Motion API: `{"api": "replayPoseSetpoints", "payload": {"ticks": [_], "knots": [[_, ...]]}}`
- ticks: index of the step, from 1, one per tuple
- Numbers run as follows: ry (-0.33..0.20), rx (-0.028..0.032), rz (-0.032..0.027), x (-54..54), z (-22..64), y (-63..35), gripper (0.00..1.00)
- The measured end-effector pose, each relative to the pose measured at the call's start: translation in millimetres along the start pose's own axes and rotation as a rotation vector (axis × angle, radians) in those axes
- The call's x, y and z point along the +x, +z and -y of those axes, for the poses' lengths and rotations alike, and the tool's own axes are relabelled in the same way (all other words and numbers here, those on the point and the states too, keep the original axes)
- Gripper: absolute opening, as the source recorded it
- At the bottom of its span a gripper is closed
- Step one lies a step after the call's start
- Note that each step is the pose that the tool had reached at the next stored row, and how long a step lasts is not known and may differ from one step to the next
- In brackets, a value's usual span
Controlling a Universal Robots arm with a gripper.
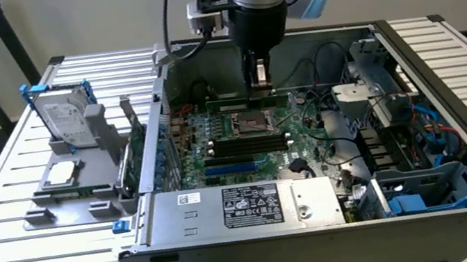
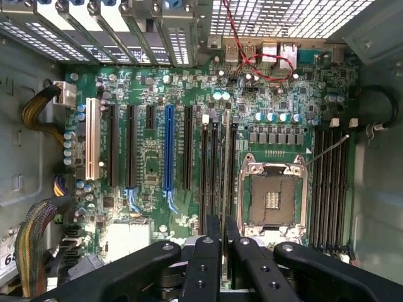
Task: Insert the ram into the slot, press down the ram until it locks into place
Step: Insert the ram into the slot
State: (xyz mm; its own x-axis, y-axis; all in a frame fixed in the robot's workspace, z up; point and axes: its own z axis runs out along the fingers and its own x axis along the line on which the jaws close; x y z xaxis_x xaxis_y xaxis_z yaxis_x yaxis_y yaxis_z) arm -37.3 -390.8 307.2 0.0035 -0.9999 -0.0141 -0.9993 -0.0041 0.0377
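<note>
Two fingers (image 2: pixel 213 251) of my gripper (image 2: pixel 223 221) are clenched on the ram (image 2: pixel 225 165). They pinch it across its flat faces so that it stands on edge with its length running the same way as the black sockets below. Held like that, its contact edge faces the board and its upper edge faces my wrist camera, so from there it looks like a thin pale line. From the wrist camera that line lies within the group of parallel black sockets between the blue slot (image 2: pixel 168 151) and the processor socket (image 2: pixel 272 198). The slot (image 2: pixel 233 170) nearest the processor socket is just beside it, but I cannot tell whether that one or a neighbour is directly beneath. In the exterior view my gripper (image 1: pixel 261 79) hangs straight down inside the open case (image 1: pixel 460 137), with the ram (image 1: pixel 267 92) showing as a narrow green strip at its tip. I judge the ram to be in the air above the motherboard (image 1: pixel 215 134), well clear of the black sockets (image 1: pixel 245 144). It is not yet entered and not yet pressed home. The straight-down pose suits the job, since the stick has to go squarely into a narrow channel.
</note>
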Motion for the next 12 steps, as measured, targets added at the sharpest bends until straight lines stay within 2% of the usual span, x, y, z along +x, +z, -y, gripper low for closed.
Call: {"api": "replayPoseSetpoints", "payload": {"ticks": [12], "knots": [[0.000, 0.0000, 0.0000, 0.4, 1.7, 21.8, 0.14]]}}
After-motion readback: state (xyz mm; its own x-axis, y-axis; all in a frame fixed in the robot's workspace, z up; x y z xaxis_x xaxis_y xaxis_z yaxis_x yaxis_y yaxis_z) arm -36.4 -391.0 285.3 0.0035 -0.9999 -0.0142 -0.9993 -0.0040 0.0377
